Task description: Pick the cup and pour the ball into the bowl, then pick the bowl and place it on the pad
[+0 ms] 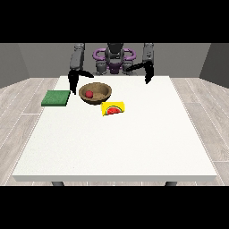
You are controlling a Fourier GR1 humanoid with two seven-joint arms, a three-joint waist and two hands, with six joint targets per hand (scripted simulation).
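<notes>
Table (112, 143), white, bearing three items along its far half.

Pad (56, 98): green, flat, at the table's left edge.

Hand at the view's left (72, 82): above the table between pad and bowl, pointing down; finger state cannot be told.

Bowl (95, 93): wooden, upright, near the far edge, left of centre. Contents: one red ball (89, 94).

Cup (113, 108): yellow with watermelon print, on its side just beside the bowl's near right rim.

Hand at the view's right (148, 77): hanging over the far edge, well apart from all items; fingers cannot be told.
</notes>
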